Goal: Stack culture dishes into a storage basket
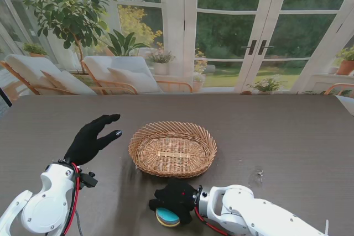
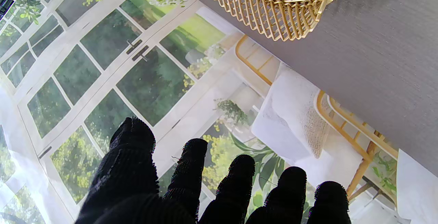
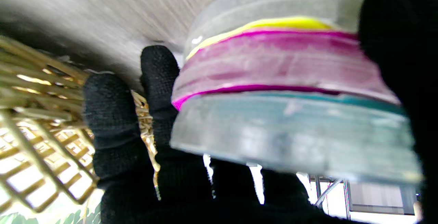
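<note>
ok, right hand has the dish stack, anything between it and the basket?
Nothing visible. The right hand holds the dish stack just nearer to me than the basket, with only bare table between them. The basket looks empty. The left hand is open, off to the basket's left, not in the path.

I count one wicker basket (image 1: 172,148) on one table (image 1: 287,136). My right hand (image 1: 176,198) grips one stack of dishes (image 3: 291,90); three coloured layers show there: yellow, pink and teal. My left hand (image 1: 90,139) holds nothing, its five fingers (image 2: 190,172) spread. Two hands, one basket, one stack.
</note>
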### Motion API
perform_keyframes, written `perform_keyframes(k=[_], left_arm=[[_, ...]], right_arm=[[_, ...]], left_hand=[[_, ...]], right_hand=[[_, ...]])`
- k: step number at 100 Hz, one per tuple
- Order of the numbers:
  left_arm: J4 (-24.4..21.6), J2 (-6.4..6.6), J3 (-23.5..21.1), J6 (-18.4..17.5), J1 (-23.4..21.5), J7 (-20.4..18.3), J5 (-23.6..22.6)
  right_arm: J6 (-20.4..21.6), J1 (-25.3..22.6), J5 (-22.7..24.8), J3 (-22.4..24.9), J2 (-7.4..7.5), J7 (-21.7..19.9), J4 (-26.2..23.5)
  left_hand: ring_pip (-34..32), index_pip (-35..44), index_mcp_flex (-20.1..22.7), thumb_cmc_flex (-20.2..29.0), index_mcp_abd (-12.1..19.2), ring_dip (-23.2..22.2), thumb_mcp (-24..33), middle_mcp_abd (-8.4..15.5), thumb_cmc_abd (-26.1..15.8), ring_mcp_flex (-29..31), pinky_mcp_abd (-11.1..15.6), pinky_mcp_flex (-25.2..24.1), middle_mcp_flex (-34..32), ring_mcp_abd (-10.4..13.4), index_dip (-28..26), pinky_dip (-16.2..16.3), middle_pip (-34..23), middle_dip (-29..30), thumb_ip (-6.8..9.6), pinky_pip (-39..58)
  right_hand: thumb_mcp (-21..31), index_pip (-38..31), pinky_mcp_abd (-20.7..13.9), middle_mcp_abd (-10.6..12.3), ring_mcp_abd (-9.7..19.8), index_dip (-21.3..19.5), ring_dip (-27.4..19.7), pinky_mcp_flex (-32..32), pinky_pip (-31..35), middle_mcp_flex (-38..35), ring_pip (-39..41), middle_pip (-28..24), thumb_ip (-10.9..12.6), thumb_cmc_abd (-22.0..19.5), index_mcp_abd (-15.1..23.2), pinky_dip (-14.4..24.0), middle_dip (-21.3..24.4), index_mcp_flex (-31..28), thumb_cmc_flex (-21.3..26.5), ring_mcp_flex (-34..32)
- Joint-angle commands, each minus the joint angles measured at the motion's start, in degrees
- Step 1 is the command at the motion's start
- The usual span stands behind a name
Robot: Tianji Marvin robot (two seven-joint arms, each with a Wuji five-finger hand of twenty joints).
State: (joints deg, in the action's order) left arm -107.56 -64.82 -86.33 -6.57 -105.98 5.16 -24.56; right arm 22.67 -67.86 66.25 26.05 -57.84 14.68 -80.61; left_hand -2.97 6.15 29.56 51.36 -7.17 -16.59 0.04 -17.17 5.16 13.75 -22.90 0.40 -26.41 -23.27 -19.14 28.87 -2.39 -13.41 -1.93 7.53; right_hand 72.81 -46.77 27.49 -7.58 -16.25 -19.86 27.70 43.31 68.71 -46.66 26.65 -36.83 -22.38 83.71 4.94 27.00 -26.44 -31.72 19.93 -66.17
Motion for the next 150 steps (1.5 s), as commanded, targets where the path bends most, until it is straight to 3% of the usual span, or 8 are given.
perform_keyframes(k=[1,26,89,150], left_arm=[[-0.4,-0.33,-0.11,0.21,-0.31,-0.8,0.08],[-0.46,-0.32,-0.18,0.47,-0.4,-0.9,0.12],[-0.69,-0.39,-0.48,0.79,-0.73,-0.65,0.13],[-0.94,-0.51,-0.71,1.43,-1.09,-0.35,0.33]], right_arm=[[0.24,-0.66,0.5,-0.35,0.34,-1.23,0.47],[0.4,-1.33,0.45,0.52,0.3,-1.17,0.27],[3.19,-8.06,-1.11,10.84,-0.03,-6.8,-5.37],[4.79,-13.88,-5.32,21.07,-0.44,-15.82,-13.65]], left_hand=[[-0.27,0.14,0.43,1.58,1.71,-0.21,-0.95,0.02,-2.42,1.45,-0.7,0.18,0.66,-0.44,-0.21,0.44,0.01,-0.37,1.37,0.16],[-0.28,0.13,0.4,1.58,1.7,-0.22,-0.93,0.0,-2.44,1.46,-0.6,0.17,0.69,-0.47,-0.21,0.42,0.02,-0.37,1.38,0.15],[-0.25,0.08,0.28,1.59,1.65,-0.21,-0.94,0.13,-2.49,1.41,-0.67,0.13,0.77,-0.53,-0.19,0.41,0.04,-0.35,1.38,0.14],[-0.28,0.16,0.5,1.59,1.71,-0.23,-0.95,0.03,-2.42,1.43,-0.64,0.16,0.68,-0.51,-0.23,0.41,0.0,-0.37,1.37,0.15]], right_hand=[[9.93,-16.4,-1.08,6.98,8.83,-5.55,0.65,12.66,2.48,-10.38,2.62,-8.52,5.57,-11.55,-0.79,-0.6,-6.49,-12.97,13.52,-5.36],[9.98,-16.32,-1.14,6.93,8.82,-5.51,0.7,12.69,2.48,-10.4,2.66,-8.48,5.44,-11.39,-0.83,-0.42,-6.55,-12.93,13.69,-5.41],[10.11,-16.18,-1.59,6.59,8.71,-5.48,0.78,12.85,2.61,-9.67,2.58,-8.56,7.35,-11.73,-1.33,0.06,-6.48,-12.31,13.15,-5.18],[9.92,-16.03,-1.51,6.25,8.19,-5.43,0.8,13.01,2.97,-9.25,2.54,-8.39,7.89,-12.44,-1.87,0.67,-6.4,-11.95,13.26,-5.02]])
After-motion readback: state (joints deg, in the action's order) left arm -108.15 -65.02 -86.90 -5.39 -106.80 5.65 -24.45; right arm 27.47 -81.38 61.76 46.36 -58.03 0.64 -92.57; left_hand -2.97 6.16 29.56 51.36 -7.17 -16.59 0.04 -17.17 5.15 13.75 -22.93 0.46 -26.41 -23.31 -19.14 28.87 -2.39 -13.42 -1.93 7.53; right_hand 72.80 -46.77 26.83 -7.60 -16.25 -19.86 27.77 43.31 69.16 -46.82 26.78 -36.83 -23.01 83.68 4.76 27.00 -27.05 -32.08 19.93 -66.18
